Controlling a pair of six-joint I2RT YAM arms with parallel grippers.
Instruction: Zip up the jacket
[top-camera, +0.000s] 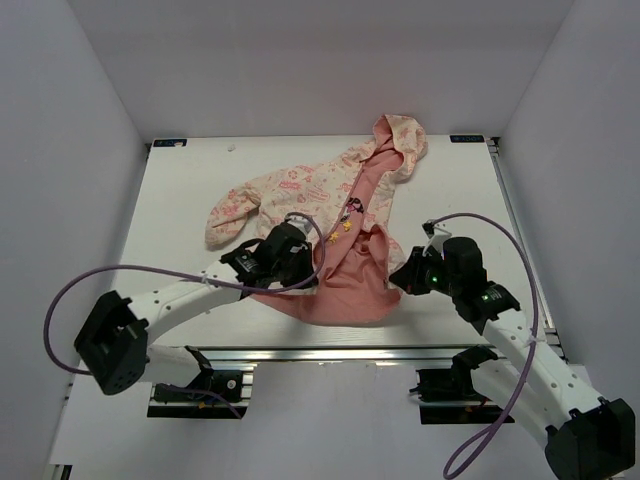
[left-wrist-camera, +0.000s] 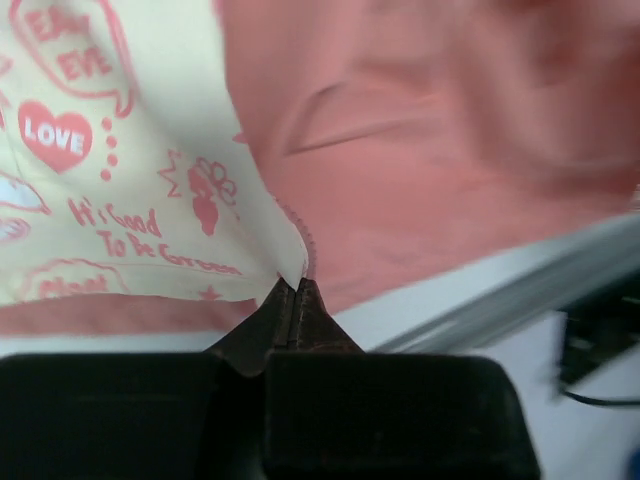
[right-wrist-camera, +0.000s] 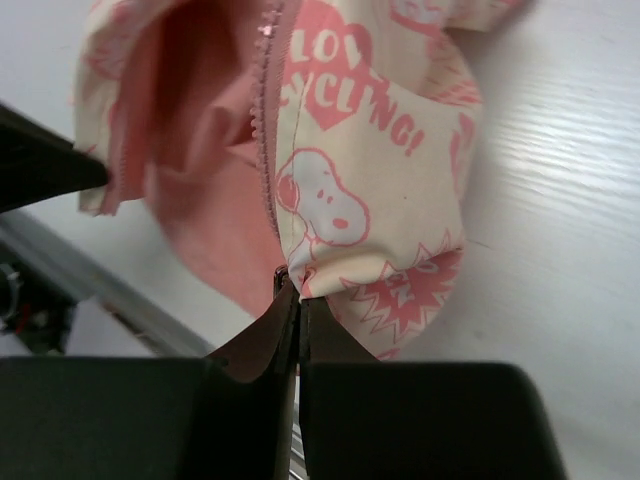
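Pinching the jacket (top-camera: 335, 215) at two places, my claws are shown at the start of the closing step. Left claw (left-wrist-camera: 297, 292): jaws pressed fully together on the lower corner of one front panel, where cream printed cloth meets a row of pink zipper teeth (left-wrist-camera: 306, 245). Right claw (right-wrist-camera: 290, 288): jaws likewise fully together, nipping the lower corner of the other front panel, just beside the second row of teeth (right-wrist-camera: 266, 150). The jacket lies open on the white table (top-camera: 180, 190), salmon lining (top-camera: 350, 285) upward and hood (top-camera: 402, 140) at the far side. Its hem lies toward my bases, close to the table's near edge.

Technique, as I judge it: draw the two corners toward each other with both panels flat and lightly taut, so the bottom ends of the two tooth rows meet squarely. My bites should stay thin, with no cloth rolled over the teeth. With the hem so near the edge, I should pull inward over the table and not toward my bases. No slider is identifiable in any view; I would locate it before joining the rows.

Counts:
- Jacket: one.
- Hood: one.
- Front panels: two, one per claw.
- Rows of teeth: two, one in each wrist view.
- Sleeve (top-camera: 240, 205): one plainly visible at the left; the other cannot be made out.
- Claws: two, both closed on cloth.
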